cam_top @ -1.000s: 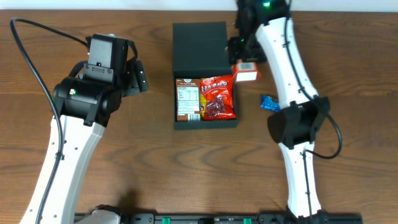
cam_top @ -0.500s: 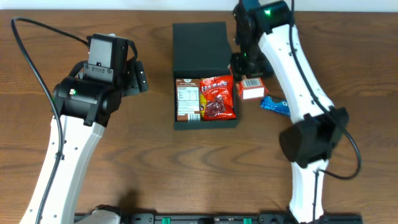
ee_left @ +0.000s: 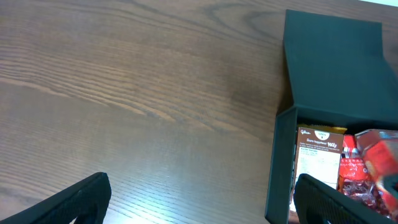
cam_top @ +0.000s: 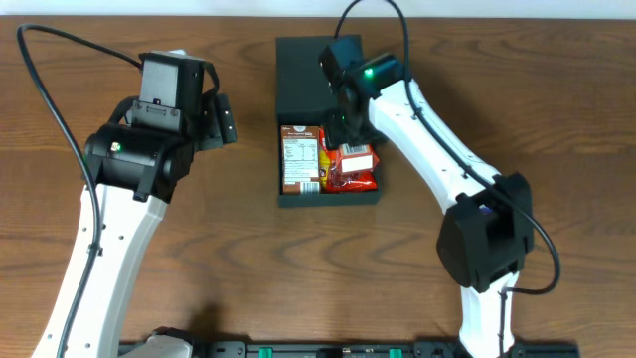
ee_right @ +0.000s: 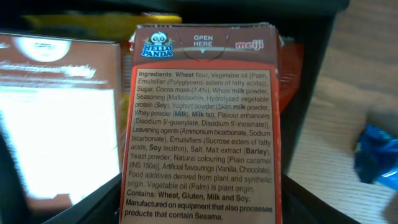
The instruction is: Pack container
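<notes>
The container (cam_top: 328,198) is a dark, shallow box lying open at mid-table, its lid (cam_top: 316,78) folded back. Inside lie a brown packet (cam_top: 299,159) and a red snack packet (cam_top: 350,179). My right gripper (cam_top: 346,137) is shut on a red Hello Panda box (cam_top: 360,156) and holds it over the container's right half, above the red packet. The right wrist view shows that box (ee_right: 202,124) label-up between the fingers of my right gripper (ee_right: 202,208). My left gripper (cam_top: 225,120) hangs open over bare wood, left of the container (ee_left: 283,162).
A blue wrapper (ee_right: 379,155) lies on the wood to the right of the container; the right arm hides it from above. Both white arms reach in from the table's near edge.
My right arm has swung left, carrying the Hello Panda box from beside the container to above its right half. The left arm has not moved.
</notes>
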Action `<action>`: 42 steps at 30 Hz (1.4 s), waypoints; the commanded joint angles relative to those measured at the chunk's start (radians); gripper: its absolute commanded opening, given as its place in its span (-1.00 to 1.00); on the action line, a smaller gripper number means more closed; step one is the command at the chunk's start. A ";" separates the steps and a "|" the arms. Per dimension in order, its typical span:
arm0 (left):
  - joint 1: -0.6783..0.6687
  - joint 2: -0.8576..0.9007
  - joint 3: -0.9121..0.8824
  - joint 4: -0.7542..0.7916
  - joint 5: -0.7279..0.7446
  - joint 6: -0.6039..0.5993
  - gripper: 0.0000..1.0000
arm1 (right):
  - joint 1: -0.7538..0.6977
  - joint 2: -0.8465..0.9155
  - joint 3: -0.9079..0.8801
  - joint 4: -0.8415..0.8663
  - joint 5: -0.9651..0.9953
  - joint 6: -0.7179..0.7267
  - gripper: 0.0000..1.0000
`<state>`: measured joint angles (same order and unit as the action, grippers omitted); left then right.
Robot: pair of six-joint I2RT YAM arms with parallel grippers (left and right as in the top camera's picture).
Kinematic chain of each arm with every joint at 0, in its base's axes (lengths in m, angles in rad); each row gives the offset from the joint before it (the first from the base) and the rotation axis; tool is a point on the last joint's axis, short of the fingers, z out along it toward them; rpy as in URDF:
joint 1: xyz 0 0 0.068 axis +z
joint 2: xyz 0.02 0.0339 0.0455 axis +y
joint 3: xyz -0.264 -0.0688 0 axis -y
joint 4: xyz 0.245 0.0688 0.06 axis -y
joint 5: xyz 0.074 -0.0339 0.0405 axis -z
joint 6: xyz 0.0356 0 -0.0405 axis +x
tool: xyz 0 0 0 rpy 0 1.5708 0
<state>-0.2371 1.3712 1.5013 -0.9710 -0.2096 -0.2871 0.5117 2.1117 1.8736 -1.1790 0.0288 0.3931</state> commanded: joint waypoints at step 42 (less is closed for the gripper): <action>0.003 0.003 0.022 -0.012 -0.011 0.014 0.90 | -0.046 -0.175 -0.092 0.116 -0.039 -0.019 -0.97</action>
<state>-0.2371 1.3720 1.5013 -0.9810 -0.2100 -0.2871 0.4828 1.8946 1.8297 -1.0767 0.0624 0.4370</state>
